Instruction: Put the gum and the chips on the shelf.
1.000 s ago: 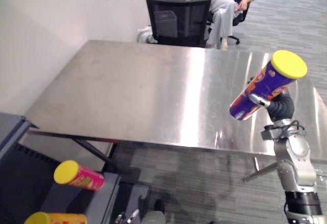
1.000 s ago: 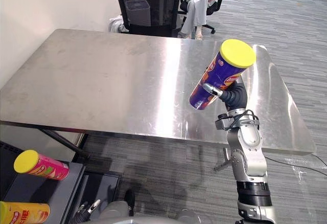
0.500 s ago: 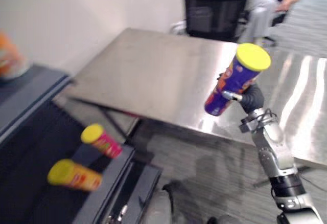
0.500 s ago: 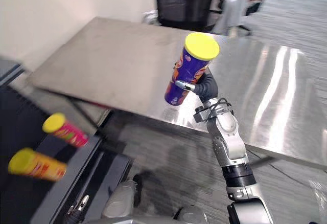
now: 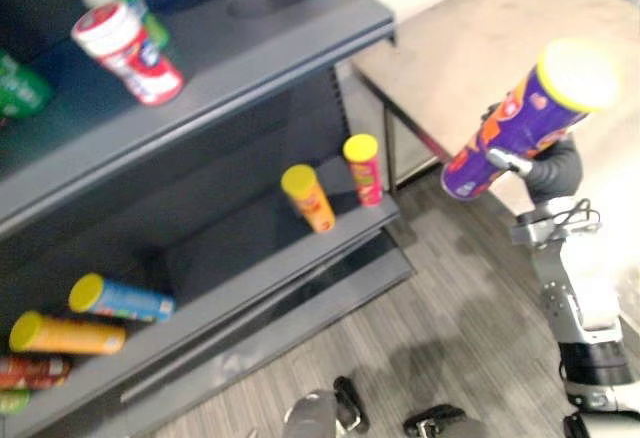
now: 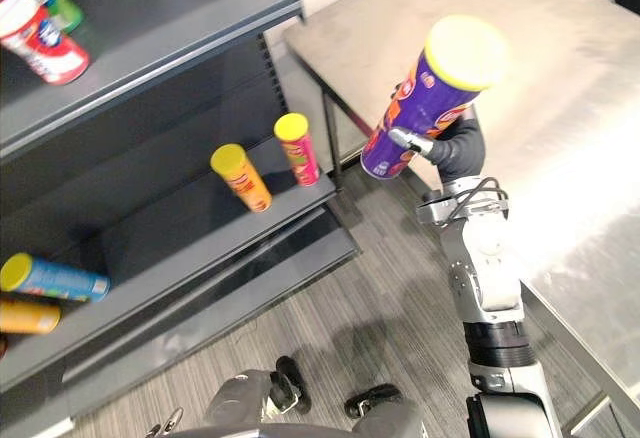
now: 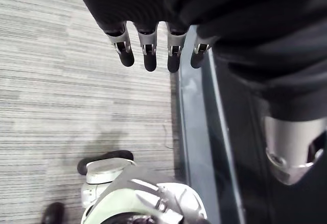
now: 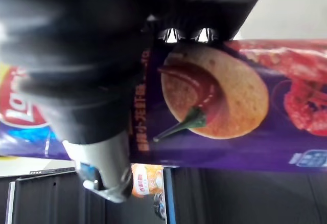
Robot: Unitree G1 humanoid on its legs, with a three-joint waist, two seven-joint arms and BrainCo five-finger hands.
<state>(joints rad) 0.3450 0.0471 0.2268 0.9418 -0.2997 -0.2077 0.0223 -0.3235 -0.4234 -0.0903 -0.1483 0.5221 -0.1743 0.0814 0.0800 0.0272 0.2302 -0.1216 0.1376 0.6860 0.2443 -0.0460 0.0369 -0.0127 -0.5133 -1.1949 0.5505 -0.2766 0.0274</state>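
Observation:
A purple chips can (image 5: 512, 123) with a yellow lid is tilted in the air, with my right hand (image 5: 553, 168) shut on its lower half. It hangs to the right of the dark grey shelf (image 5: 250, 53), in front of the steel table's corner. The right wrist view shows the can's purple side (image 8: 255, 121) close up, with my fingers (image 8: 173, 35) curled over it. A red and white tub (image 5: 126, 42) stands on the upper shelf board. My left hand (image 7: 148, 50) hangs with relaxed fingers above the carpet beside the shelf's base.
An orange can (image 5: 309, 197) and a pink can (image 5: 363, 168) stand on the middle shelf board. A blue can (image 5: 121, 298) and an orange can (image 5: 66, 335) stand further left on the same board. The steel table (image 5: 470, 28) stands right of the shelf.
The camera has swung left, so the shelf now takes up the left of the view and the table has slid to the upper right. The can stays in my right hand.

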